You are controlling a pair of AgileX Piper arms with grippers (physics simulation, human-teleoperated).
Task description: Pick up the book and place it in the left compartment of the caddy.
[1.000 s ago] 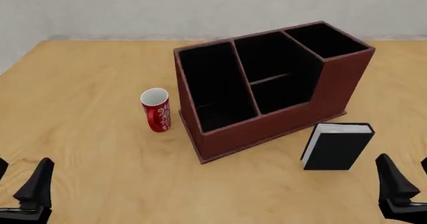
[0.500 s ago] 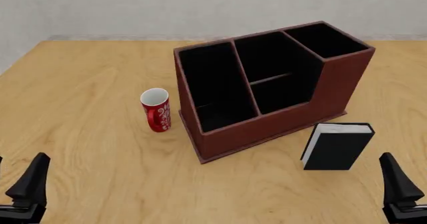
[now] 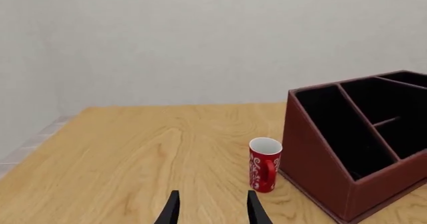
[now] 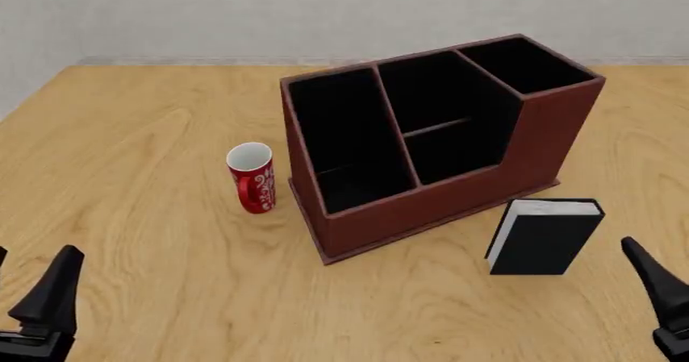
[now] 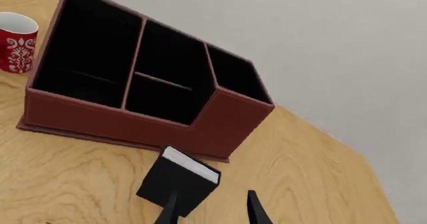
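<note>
Front view shows the book [image 4: 541, 237] standing upright on the bench [image 4: 140, 136], just beside the caddy [image 4: 431, 205] at its taller right end, near the right end effector [image 4: 673, 301]. The left compartment [image 4: 344, 144] is bare and black, next to the mug [image 4: 253, 177]. In the right wrist view the right end effector [image 5: 211, 209] has its fingers apart with nothing between them, aimed at the book [image 5: 179, 181]. The left end effector [image 3: 211, 209] is likewise spread and holds nothing, low over the bench facing the mug [image 3: 265, 164].

The step in hand looks like the approach for the grasp. A good grasp likely means straddling the book across its thin covers near the top, keeping it upright so it can drop into the narrow slot without catching the divider.

Compared with 1 s ago, the right end effector has shifted further right and slightly higher in the front view; the left has shifted left. The book, caddy and mug are unmoved.
</note>
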